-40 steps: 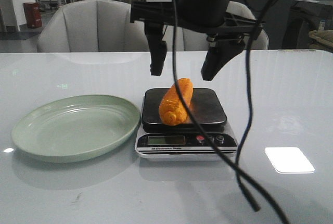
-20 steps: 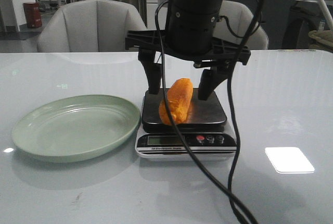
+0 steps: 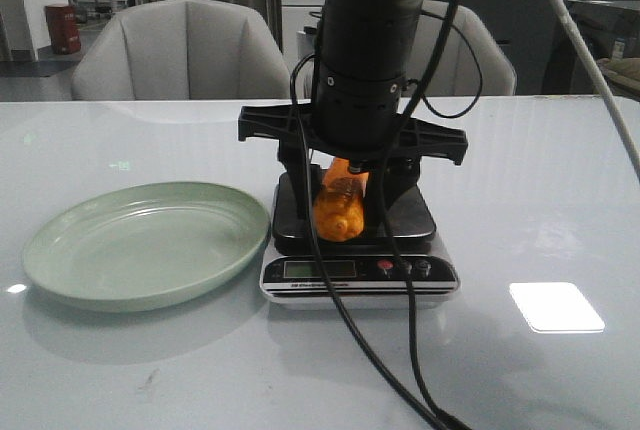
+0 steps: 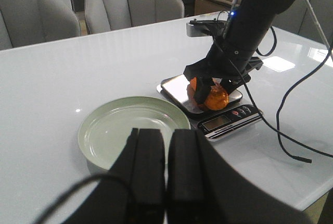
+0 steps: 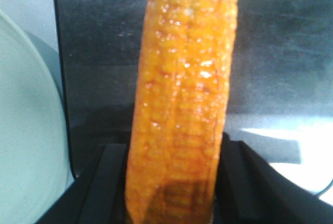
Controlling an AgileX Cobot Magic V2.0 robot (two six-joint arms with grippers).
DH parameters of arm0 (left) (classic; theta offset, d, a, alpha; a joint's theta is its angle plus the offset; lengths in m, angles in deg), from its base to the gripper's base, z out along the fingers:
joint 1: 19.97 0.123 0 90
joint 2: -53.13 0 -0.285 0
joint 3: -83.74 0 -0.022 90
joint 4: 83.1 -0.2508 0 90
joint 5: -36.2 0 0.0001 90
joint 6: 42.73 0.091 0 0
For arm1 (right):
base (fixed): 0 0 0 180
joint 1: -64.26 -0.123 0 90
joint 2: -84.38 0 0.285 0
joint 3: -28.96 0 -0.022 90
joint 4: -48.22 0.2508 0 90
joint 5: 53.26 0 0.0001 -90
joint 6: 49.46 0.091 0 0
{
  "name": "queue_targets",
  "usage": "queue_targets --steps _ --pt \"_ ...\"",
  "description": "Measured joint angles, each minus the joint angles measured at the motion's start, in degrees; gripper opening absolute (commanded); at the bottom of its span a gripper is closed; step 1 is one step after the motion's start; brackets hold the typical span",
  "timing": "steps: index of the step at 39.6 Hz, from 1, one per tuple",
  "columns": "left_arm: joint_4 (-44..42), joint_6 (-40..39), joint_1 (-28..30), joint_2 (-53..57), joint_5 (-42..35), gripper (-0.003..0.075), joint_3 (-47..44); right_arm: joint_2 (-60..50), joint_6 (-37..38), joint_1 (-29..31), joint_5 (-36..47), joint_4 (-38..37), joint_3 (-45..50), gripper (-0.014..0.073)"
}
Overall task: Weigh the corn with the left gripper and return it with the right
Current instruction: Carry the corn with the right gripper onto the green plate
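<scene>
The orange-yellow corn (image 3: 340, 214) lies on the black platform of the scale (image 3: 410, 218). My right gripper (image 3: 345, 195) comes straight down over it, one finger on each side of the cob. In the right wrist view the corn (image 5: 182, 99) fills the gap and both fingers (image 5: 106, 182) press against its sides. The left wrist view shows that arm bent over the corn (image 4: 215, 97) on the scale (image 4: 229, 121). My left gripper (image 4: 167, 134) hangs shut and empty above the table's near side, well short of the plate. It does not show in the front view.
A pale green plate (image 3: 140, 240) sits empty left of the scale, also seen as the plate (image 4: 130, 127) in the left wrist view. Black cables (image 3: 380, 360) trail from the right arm across the table in front of the scale. Chairs stand behind the table.
The right arm has come down from above the scale, and its fingers have narrowed from wide apart onto the corn's sides. The corn still rests on the platform.
</scene>
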Motion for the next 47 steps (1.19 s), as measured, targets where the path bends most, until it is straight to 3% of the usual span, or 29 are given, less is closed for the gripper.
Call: queue_targets --steps 13,27,36,39,47 --pt "0.0 0.0 0.0 0.0 0.0 0.0113 0.0 -1.5 0.0 -3.9 1.5 3.5 0.0 0.0253" --pt "0.0 0.0 0.0 0.0 0.0 0.0113 0.0 -1.5 -0.5 -9.2 17.6 4.2 0.0 0.0253" --pt "0.0 0.0 0.0 0.0 0.0 0.0113 0.0 0.6 -0.6 -9.2 20.1 5.9 0.0 0.026" --pt "0.0 0.0 0.0 0.0 0.0 0.0113 0.0 2.0 -0.6 -9.5 21.1 6.5 0.0 0.0309" --pt "0.0 0.0 0.0 0.0 0.0 0.0113 0.0 4.4 -0.6 -10.1 23.3 7.0 0.0 0.059"
